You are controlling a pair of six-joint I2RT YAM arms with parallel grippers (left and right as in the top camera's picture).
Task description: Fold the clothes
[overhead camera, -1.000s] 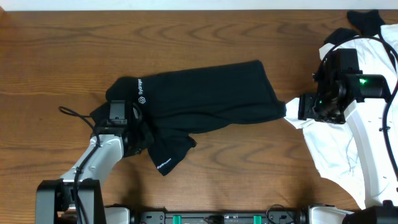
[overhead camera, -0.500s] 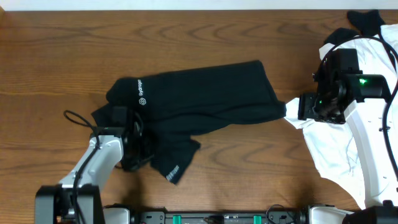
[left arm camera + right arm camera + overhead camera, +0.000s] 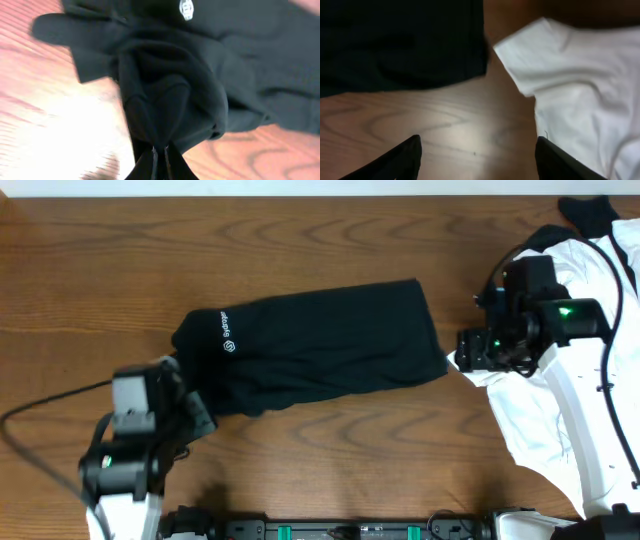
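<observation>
The black shirt (image 3: 320, 345) with a small white logo lies in a long folded shape across the middle of the table. My left gripper (image 3: 196, 416) is at its lower left corner, shut on a bunched fold of the black fabric; the left wrist view shows the jaws (image 3: 161, 155) pinching the shirt (image 3: 170, 90). My right gripper (image 3: 466, 350) is open and empty, just off the shirt's right edge (image 3: 400, 45), over bare wood next to the corner of a white garment (image 3: 580, 90).
The white garment (image 3: 555, 420) is spread at the right edge of the table under the right arm. A black garment (image 3: 590, 210) lies at the far right corner. The left arm's cable (image 3: 50, 408) trails to the left.
The left arm has risen and drawn back left with the fabric; the sleeve part that hung below the shirt is now tucked in. The right gripper has shifted slightly left.
</observation>
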